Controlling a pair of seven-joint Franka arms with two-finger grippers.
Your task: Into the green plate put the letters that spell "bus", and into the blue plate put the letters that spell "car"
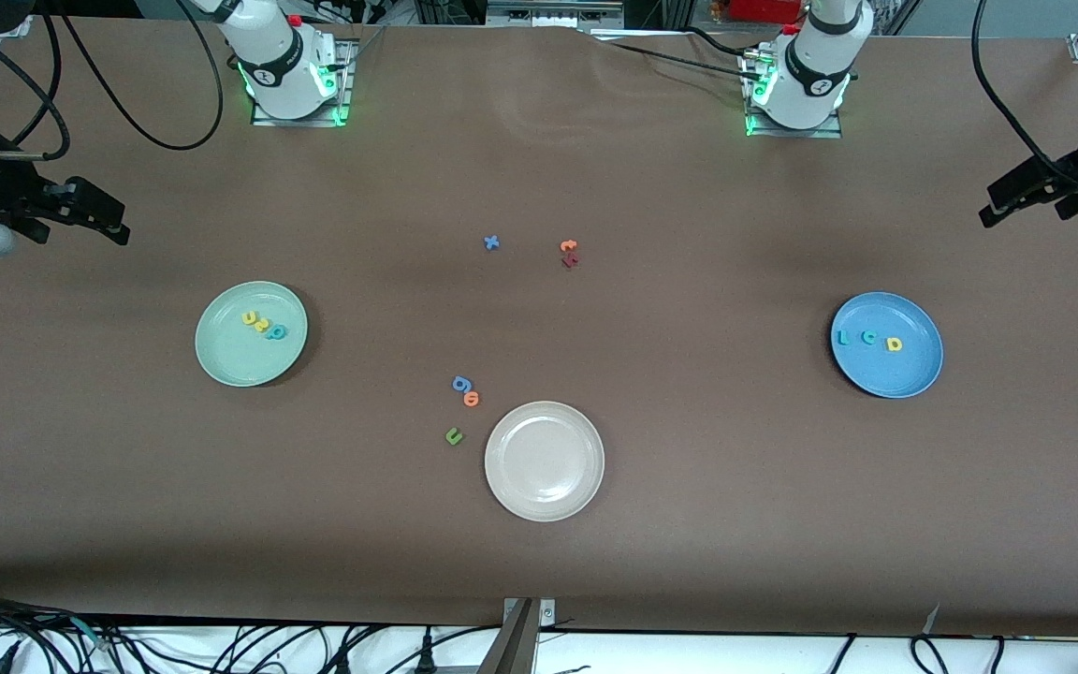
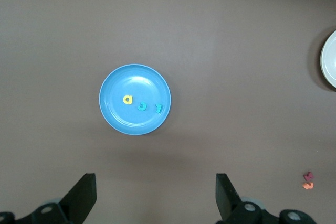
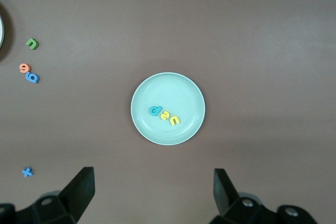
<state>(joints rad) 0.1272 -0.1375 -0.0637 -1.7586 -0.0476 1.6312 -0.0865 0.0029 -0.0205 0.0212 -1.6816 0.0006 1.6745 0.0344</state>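
Note:
The green plate (image 1: 221, 360) (image 3: 184, 90) lies toward the right arm's end of the table. In it lie a yellow "u" (image 1: 247, 318), a yellow "s" (image 1: 261, 325) and a teal "b" (image 1: 277, 330). The blue plate (image 1: 904, 374) (image 2: 121, 119) lies toward the left arm's end and holds a teal "r" (image 1: 843, 338), a teal "c" (image 1: 867, 338) and a yellow "a" (image 1: 894, 344). High over its own end of the table, my right gripper (image 1: 113, 220) (image 3: 153, 174) is open and empty. My left gripper (image 1: 997, 208) (image 2: 156, 179) hangs likewise, open and empty.
A beige-white plate (image 1: 545, 505) sits mid-table, nearer the front camera. Beside it lie a green "u" (image 1: 453, 435), an orange "e" (image 1: 472, 399) and a blue "g" (image 1: 461, 383). Closer to the bases lie a blue "x" (image 1: 491, 242) and an orange and red pair (image 1: 569, 253).

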